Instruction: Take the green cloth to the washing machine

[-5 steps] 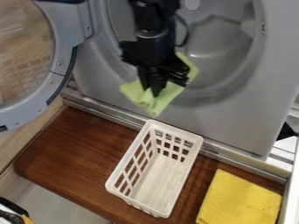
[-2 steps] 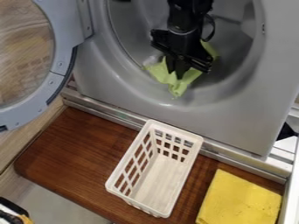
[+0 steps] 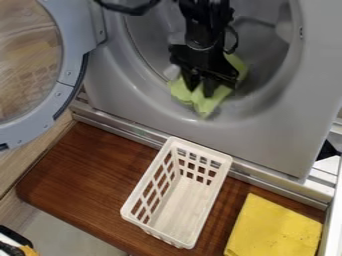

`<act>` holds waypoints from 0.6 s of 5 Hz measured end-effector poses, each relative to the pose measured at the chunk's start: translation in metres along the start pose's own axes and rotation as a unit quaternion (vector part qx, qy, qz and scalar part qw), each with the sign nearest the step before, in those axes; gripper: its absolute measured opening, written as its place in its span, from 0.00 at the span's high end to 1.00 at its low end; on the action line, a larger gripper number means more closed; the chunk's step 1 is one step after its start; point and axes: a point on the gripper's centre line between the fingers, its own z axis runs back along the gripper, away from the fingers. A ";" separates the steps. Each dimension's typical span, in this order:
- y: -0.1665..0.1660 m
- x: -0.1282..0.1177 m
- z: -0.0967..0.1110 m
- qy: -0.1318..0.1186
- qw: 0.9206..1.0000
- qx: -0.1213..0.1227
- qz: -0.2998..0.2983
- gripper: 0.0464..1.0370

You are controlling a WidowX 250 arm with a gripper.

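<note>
While the arm [image 3: 204, 31] comes in from the top edge, its end effector [image 3: 201, 91] hangs at the mouth of the washing machine [image 3: 274, 135], fingers pointing down into the green cloth [image 3: 206, 104]. Its fingers stand apart, so the end effector is open, with some of the green showing between them.

The green cloth lies bunched in the lower part of the round opening. One fold shows to the right of the end effector and reaches up beside it; the rest spreads below the fingertips, narrowing to a corner that points down over the lower lip. Just left of the cloth, inside the opening, is a small whitish patch too blurred to name.

The machine's door [image 3: 73, 30] stands open at the left, its round window [image 3: 25, 60] showing wood tones and a faint grid. A black cable [image 3: 130, 9] loops down from the top edge, near the door's hinge side.

Below the machine, beyond a metal strip [image 3: 137, 131], is the dark reddish-brown counter [image 3: 73, 170]. On it a white basket [image 3: 163, 236] with square holes in its walls stands upright, set at a slant, its far end close to the machine. To the right of the basket and apart from it, a yellow cloth [image 3: 274, 230] lies flat. At the lower left corner is a black and yellow object [image 3: 25, 248], partly cut off by the edge.
</note>
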 end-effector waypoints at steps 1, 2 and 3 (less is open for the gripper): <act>0.001 -0.002 -0.001 0.002 1.000 -0.006 0.004 0.16; 0.005 0.005 0.012 -0.018 1.000 -0.018 0.015 0.03; 0.003 0.005 0.030 -0.027 0.999 -0.029 0.012 0.04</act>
